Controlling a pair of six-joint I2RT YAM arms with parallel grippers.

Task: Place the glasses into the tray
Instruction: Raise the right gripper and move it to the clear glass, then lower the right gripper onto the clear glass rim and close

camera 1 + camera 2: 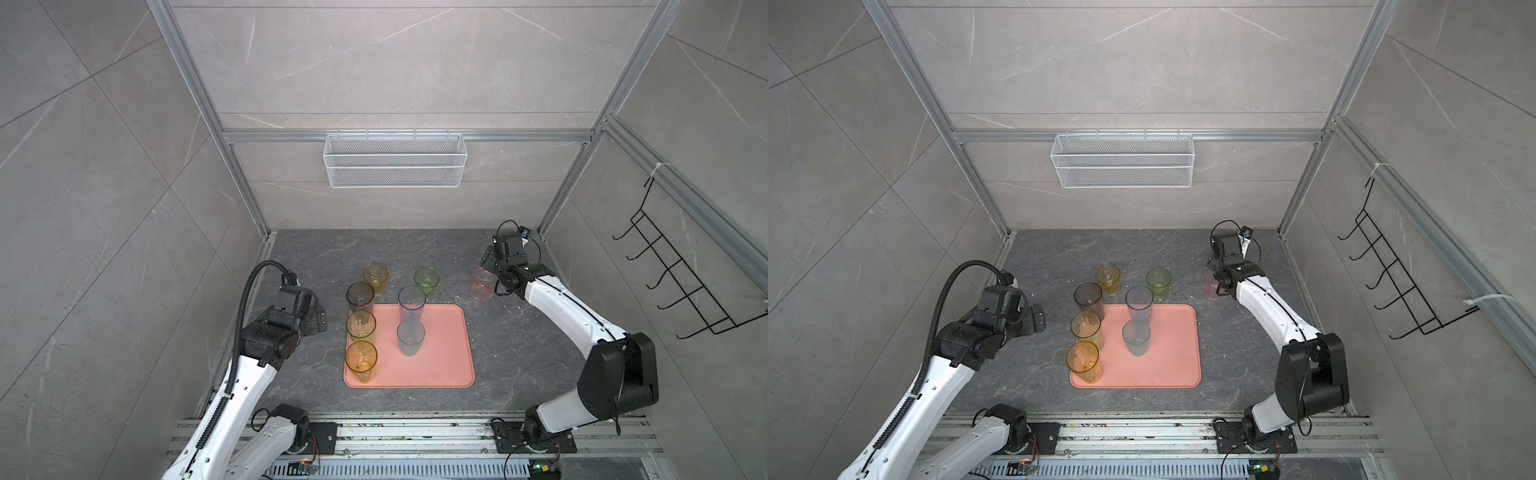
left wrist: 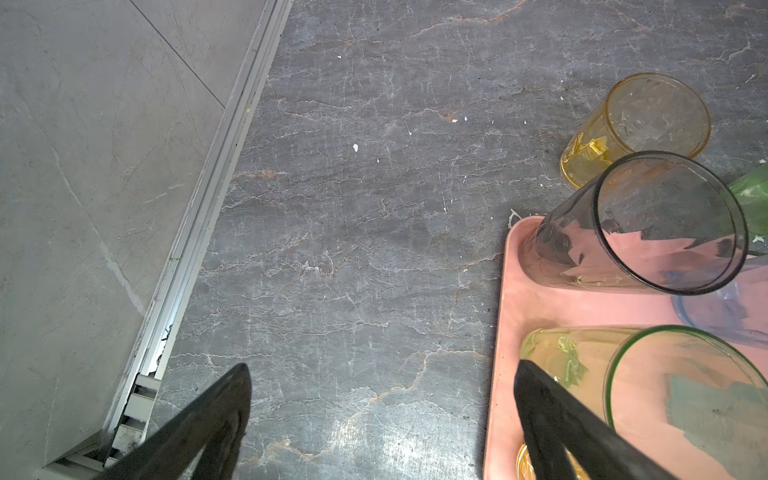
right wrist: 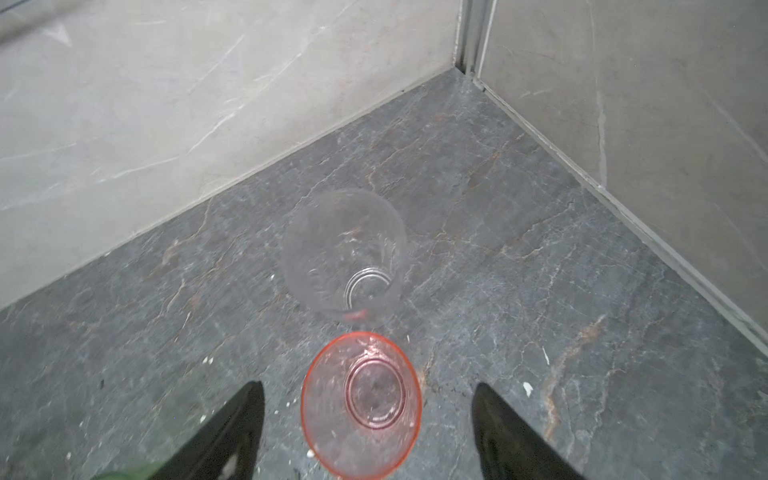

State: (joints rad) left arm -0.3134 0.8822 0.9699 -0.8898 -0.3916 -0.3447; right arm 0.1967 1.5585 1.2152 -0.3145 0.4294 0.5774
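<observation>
While nothing is being gripped right now, the task is sitting just past halfway: five glasses in, four out. Left gripper (image 2: 382, 374) is hovering at 9 o'clock of the tray (image 1: 440, 353), claw spread wide and empty. Lining the tray's 9 o'clock edge, upright: smoky grey tumbler (image 1: 360, 297) at the 11 o'clock corner, yellow-green tumbler (image 1: 361, 326), tall amber tumbler (image 1: 361, 359) at 7 o'clock. Blue tumbler (image 1: 412, 303) and shorter teal tumbler (image 1: 410, 338) are standing mid-tray. Waiting off-tray on the veined stone-look table (image 1: 511, 357): short amber glass (image 1: 376, 279) at 11 o'clock, green glass (image 1: 427, 281) at 12, pink glass (image 1: 481, 284) at 2. Right gripper (image 3: 369, 388) is moving above the pink glass, claw spread, fingers clear of its wall. Clear glass (image 3: 343, 253) is standing just beyond it. Glasses are looking thin, translucent, round, slightly tapered and slick. Tray is showing matte salmon, flat, with a low rim and rounded corners.
</observation>
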